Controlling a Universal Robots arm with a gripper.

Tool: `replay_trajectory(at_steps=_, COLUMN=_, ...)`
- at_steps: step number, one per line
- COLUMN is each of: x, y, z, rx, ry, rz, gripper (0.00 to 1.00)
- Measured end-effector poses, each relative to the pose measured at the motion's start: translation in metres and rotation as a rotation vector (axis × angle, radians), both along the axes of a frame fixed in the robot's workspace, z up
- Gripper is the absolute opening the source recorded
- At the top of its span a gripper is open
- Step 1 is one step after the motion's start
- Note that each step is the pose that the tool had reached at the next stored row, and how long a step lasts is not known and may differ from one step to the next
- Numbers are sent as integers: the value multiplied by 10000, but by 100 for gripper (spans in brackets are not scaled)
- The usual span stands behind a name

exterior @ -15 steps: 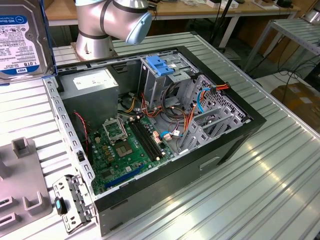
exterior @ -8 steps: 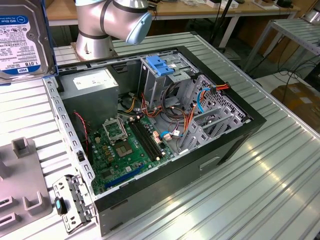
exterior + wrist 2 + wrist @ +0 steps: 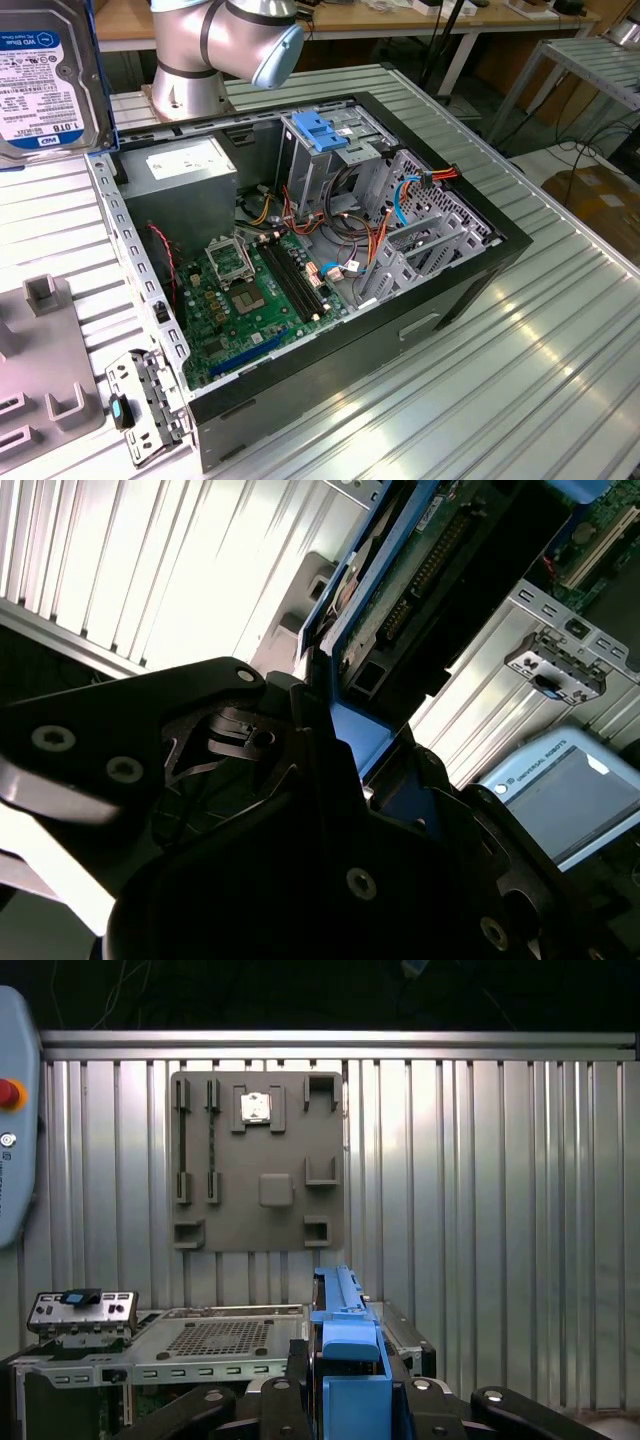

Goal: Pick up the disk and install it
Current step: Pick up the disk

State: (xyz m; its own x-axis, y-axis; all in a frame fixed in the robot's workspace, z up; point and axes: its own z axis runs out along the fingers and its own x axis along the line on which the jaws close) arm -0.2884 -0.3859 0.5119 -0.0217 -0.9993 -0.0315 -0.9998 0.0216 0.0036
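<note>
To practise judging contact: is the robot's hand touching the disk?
Touching. In the first wrist view the hand grips the disk, with fingers pressed against both sides of its blue rail.

An open computer case (image 3: 470, 290) lies on its side on the table (image 3: 520, 400), at the centre of the exterior view's clock face. Inside it, the power supply box (image 3: 185, 175) sits at ten o'clock, the drive cage (image 3: 325, 150) at twelve, and the motherboard (image 3: 250, 290) on the floor toward seven. Behind the case, at eleven o'clock, stands the arm's base (image 3: 190, 75). A fixture plate (image 3: 40, 360) lies on the table at eight o'clock, outside the case, with a bracket (image 3: 140, 405) between them, just beside the case's corner. The disk (image 3: 40, 80) hangs at ten o'clock, well apart from the cage; in the first wrist view it stands on edge, clamped between the fingers of the gripper (image 3: 347, 1380)
</note>
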Motion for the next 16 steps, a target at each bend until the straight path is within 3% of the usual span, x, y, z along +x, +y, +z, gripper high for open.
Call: replay_trajectory(at_steps=16, x=40, y=0, z=-6, rx=0, ry=-11, rz=0, gripper=37)
